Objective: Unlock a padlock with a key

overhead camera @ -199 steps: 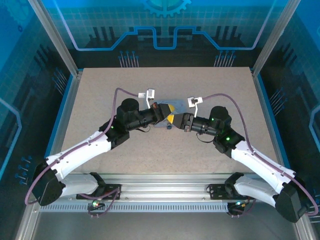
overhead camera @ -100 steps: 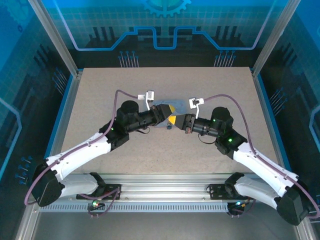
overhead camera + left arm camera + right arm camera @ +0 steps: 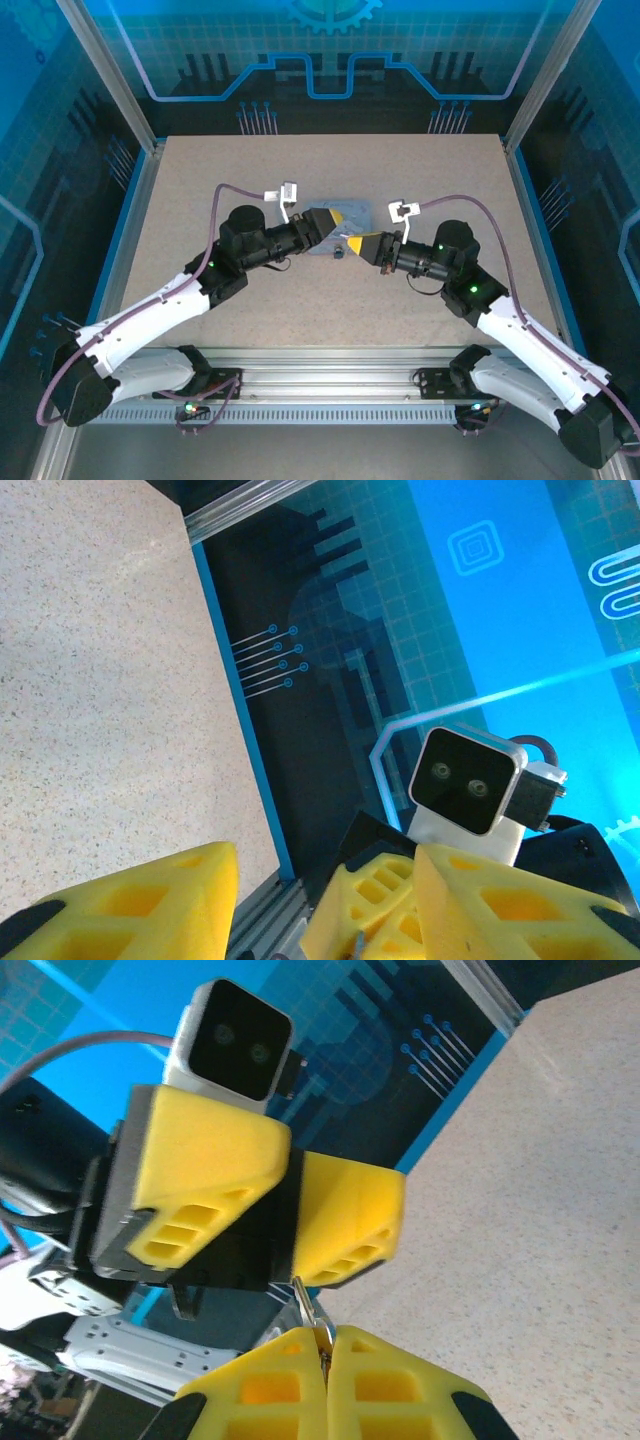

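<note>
L gripper (image 3: pixel 334 217) hangs over the tin (image 3: pixel 360 208), abt its middle, jaws apart w/ a clear gap. The key (image 3: pixel 303 1298) sits over the tin's near part: thin, silvery, long axis in line w/ the R fingers, free end pointing toward L gripper's gap. R gripper (image 3: pixel 325 1348), by the tin's near-right corner, pinches tight on key's other end.

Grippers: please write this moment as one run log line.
right gripper: shut on key | left gripper: open, facing it
</note>
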Controlling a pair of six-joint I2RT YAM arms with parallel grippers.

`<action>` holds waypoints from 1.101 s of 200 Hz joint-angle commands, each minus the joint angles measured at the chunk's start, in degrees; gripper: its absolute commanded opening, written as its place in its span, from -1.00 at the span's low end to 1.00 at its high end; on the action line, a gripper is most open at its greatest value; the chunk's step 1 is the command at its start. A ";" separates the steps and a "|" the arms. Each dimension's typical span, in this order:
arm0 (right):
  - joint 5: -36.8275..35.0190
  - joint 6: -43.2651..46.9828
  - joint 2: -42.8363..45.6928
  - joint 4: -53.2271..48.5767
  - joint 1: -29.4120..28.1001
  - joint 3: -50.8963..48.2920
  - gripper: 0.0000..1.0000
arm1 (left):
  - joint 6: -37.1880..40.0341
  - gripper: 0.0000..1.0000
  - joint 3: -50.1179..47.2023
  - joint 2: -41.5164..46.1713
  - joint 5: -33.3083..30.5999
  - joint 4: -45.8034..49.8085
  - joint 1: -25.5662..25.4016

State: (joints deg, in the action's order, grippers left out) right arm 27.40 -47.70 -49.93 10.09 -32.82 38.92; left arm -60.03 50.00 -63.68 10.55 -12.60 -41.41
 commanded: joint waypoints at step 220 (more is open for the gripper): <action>-66.59 94.00 -10.07 -1.83 -30.59 9.25 -1.00 | -11.29 0.26 7.73 -2.00 3.77 16.88 5.56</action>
State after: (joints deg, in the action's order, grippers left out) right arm -35.18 40.18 -59.68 1.80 -62.24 48.40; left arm -67.75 56.66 -63.72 9.28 7.75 -35.99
